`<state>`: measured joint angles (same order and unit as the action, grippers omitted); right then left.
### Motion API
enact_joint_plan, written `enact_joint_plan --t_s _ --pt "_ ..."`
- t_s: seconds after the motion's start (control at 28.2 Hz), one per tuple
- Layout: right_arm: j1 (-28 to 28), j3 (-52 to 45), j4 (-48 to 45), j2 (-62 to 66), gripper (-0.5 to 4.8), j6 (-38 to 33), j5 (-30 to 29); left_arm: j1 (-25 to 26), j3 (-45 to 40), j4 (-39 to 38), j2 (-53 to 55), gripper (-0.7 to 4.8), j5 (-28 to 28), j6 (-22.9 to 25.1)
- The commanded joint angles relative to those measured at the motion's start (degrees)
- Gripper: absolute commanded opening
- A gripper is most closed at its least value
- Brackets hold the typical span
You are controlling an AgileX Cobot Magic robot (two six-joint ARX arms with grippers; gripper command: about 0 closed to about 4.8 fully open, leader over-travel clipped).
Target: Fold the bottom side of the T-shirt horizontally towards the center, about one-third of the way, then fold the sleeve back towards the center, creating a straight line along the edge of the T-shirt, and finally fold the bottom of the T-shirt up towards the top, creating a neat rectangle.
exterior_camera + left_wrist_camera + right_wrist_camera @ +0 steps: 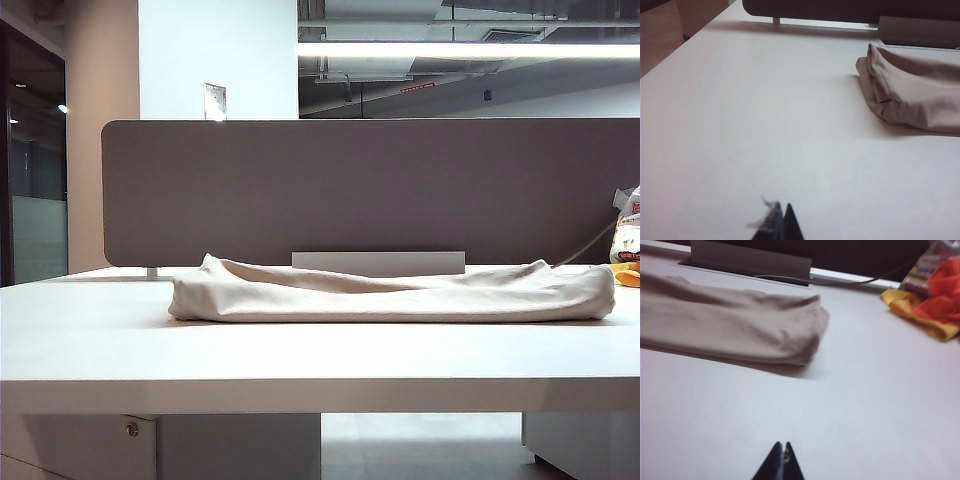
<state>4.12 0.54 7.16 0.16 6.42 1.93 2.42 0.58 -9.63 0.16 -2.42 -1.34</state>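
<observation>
Folded T-shirt lying across the white table, both grippers drawn back and empty.

I see no containers. At the table's far right edge lie an orange-and-yellow cloth and a printed packet beside it, well apart from the shirt. The beige shirt lies as a long, low, creased bundle, its long axis running left to right across the table, parallel to the grey partition behind; I cannot tell which end is the hem. Beyond the partition are a white pillar and ceiling strip lights. My left gripper and right gripper sit near the table's front side, fingertips pressed together, holding nothing, clear of the shirt.
</observation>
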Motion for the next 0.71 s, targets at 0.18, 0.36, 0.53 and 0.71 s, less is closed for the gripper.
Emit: enact_joint_plan --t_s 0.18,0.36,0.53,0.71 --pt "-0.02 -0.22 -8.13 0.0 -0.05 2.36 2.62 -0.04 -0.17 -0.72 0.02 -0.05 -0.31 -0.17" --pt "0.0 -0.13 -12.92 0.0 -0.05 1.33 2.45 -0.04 -0.17 -0.72 0.0 -0.05 -0.28 -0.17" --pt "0.07 -0.13 -13.0 0.85 -0.05 1.27 2.47 -0.04 -0.17 -0.72 0.0 -0.05 -0.31 -0.2" --pt "0.04 -0.13 -13.2 4.22 -0.05 1.33 3.21 -0.04 -0.17 -0.72 0.0 -0.05 -0.28 -0.2"
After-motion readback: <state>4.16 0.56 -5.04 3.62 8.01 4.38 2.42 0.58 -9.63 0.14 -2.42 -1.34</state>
